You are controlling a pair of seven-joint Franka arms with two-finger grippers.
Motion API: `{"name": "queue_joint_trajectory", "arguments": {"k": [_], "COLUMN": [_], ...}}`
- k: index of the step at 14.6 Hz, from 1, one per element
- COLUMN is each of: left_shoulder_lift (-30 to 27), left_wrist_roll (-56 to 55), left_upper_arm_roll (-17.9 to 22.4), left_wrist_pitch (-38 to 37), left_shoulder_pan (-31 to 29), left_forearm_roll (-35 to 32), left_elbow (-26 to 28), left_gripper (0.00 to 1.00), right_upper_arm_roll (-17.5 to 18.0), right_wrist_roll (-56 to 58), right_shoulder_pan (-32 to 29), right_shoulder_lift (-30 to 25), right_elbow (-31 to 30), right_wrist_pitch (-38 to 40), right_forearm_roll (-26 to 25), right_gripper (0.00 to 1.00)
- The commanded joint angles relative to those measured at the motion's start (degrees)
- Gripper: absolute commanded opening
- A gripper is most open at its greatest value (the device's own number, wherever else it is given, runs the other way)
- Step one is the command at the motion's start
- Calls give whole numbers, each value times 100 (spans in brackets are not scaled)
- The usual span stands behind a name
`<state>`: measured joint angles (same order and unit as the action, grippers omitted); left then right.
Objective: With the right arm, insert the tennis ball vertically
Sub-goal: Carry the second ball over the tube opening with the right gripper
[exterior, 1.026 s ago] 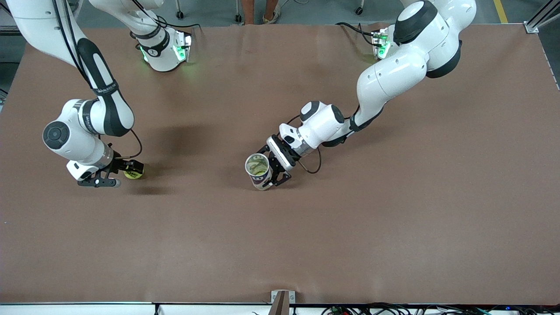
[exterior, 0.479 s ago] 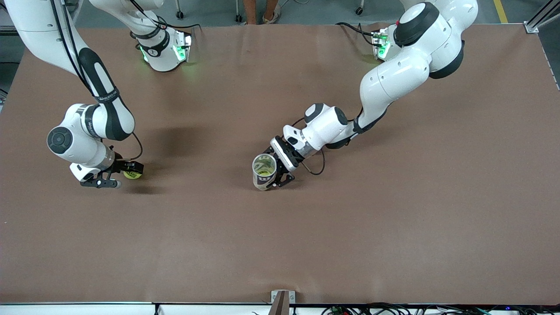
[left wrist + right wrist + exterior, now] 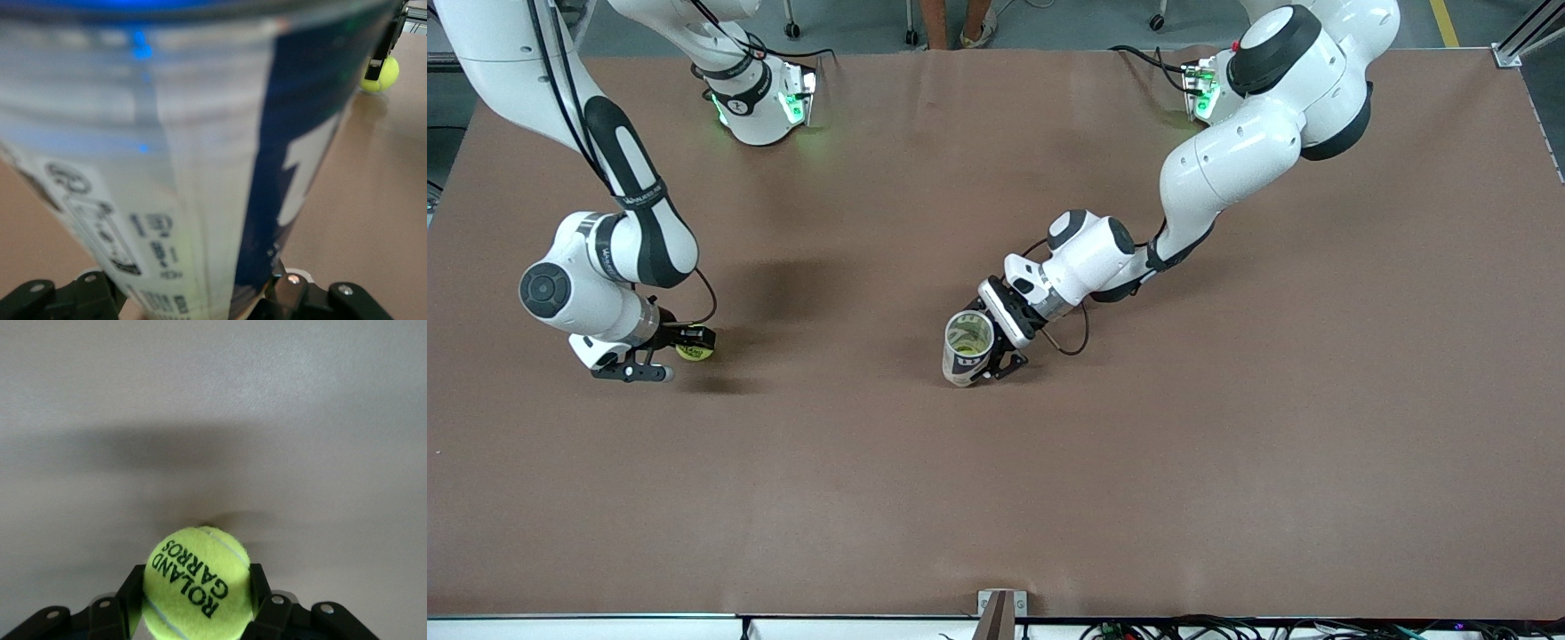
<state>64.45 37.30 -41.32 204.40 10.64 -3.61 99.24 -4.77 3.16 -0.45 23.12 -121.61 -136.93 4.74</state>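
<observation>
My right gripper (image 3: 685, 349) is shut on a yellow-green tennis ball (image 3: 694, 353) printed "ROLAND GARROS", low over the table toward the right arm's end. In the right wrist view the ball (image 3: 197, 581) sits between the two black fingers (image 3: 129, 595). My left gripper (image 3: 987, 357) is shut on a clear ball can (image 3: 966, 348) with a blue and white label near the table's middle, its open mouth facing up. The can (image 3: 187, 153) fills the left wrist view, with the ball (image 3: 380, 73) small in the distance.
The brown table (image 3: 1138, 462) is bare around both grippers. The right arm's base (image 3: 760, 102) and the left arm's base (image 3: 1205, 89) stand along the edge farthest from the front camera. Cables lie past the nearest edge.
My left gripper has shifted the can a little toward the left arm's end. My right gripper with the ball has barely moved.
</observation>
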Motion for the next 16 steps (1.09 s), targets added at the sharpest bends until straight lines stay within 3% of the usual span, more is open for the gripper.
{"name": "queue_joint_trajectory", "arguments": {"k": [1,4,9,16], "left_shoulder_lift": [32,32,32,32], "left_wrist_roll": [-21,-12,-12,-21], "left_upper_arm_roll": [89,89,89,89], "left_wrist_pitch": [-102,-102,-102,-102], "left_shoulder_pan": [-27,-35,-35,-35], "left_forearm_roll": [-44,-44,-44,-44], "left_elbow": [200,218,218,218], "left_gripper": [78,78,78,77], "right_upper_arm_roll": [99,186,187,187], "right_wrist_roll": [-209,-1244,-3414,-6324], "right_shoulder_pan": [-61,140,1010,1933], "right_shoulder_lift": [-185,-334,-440,-405], "right_elbow": [400,944,1955,2887], "right_wrist_pitch": [691,1604,2880,3207], "right_forearm_roll": [422,519,967,1758], "right_gripper": [0,0,0,0]}}
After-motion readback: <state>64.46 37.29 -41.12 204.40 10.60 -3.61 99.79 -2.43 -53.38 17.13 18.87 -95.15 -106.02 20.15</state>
